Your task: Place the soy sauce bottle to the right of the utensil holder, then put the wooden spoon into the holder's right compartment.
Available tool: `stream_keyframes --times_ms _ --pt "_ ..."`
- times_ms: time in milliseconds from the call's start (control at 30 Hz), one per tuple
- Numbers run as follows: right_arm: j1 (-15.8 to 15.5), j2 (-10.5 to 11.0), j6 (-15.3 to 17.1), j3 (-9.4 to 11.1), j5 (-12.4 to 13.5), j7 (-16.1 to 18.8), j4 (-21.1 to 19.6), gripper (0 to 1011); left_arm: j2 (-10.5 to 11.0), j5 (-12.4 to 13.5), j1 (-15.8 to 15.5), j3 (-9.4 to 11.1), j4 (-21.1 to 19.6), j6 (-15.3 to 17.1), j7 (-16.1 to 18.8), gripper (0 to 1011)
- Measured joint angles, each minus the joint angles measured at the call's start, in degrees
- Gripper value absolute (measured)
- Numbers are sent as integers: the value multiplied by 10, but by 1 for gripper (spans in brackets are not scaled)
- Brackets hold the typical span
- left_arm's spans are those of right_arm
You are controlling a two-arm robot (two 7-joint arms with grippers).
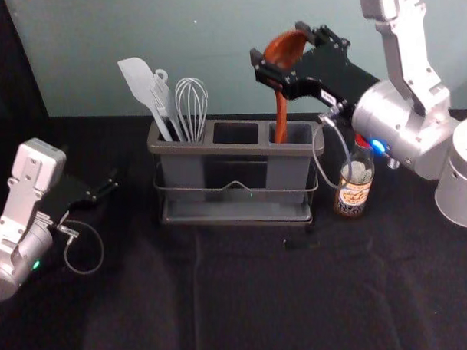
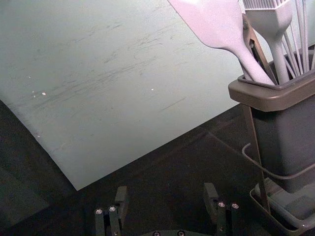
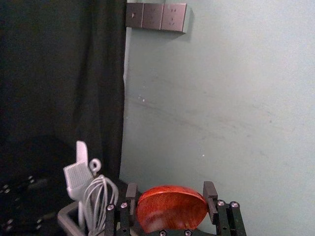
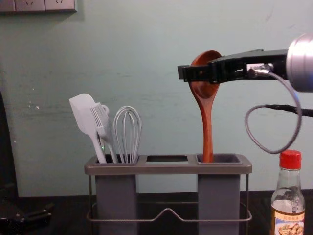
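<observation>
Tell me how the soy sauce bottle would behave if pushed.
The soy sauce bottle is tall and slim, so a push near the red cap could tip it. Its round body would probably roll once down. Its glassy wall looks stiff, perhaps slippery.

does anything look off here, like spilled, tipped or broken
Nothing serious stands out. The bottle stands upright to the right of the holder, with no visible spill, and the spoon, held by the right gripper, reaches down into the right compartment. The wall is scuffed, though.
</observation>
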Motion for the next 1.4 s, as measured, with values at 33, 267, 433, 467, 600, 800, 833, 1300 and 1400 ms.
stream_keyframes --times_ms 33,267,433,467,600,800,833,1300,1400 --pt "-7 3 8 2 3 1 -10 834 0 0 0 0 0 0 0 1005" --pt "-33 16 31 11 9 0 -41 833 0 0 0 0 0 0 0 1005" --pt "-50 20 36 18 12 -5 -52 833 0 0 0 0 0 0 0 1005" --pt "-55 21 37 20 13 -6 -54 834 0 0 0 0 0 0 0 1005" --pt "-64 22 37 24 14 -9 -54 834 0 0 0 0 0 0 0 1005" --pt "-68 20 38 27 14 -13 -44 834 0 0 0 0 0 0 0 1005" --pt "-68 19 38 27 15 -13 -43 833 0 0 0 0 0 0 0 1005" --pt "-68 14 50 25 21 -11 -20 833 0 0 0 0 0 0 0 1005" --pt "-66 12 52 23 23 -10 -11 834 0 0 0 0 0 0 0 1005"
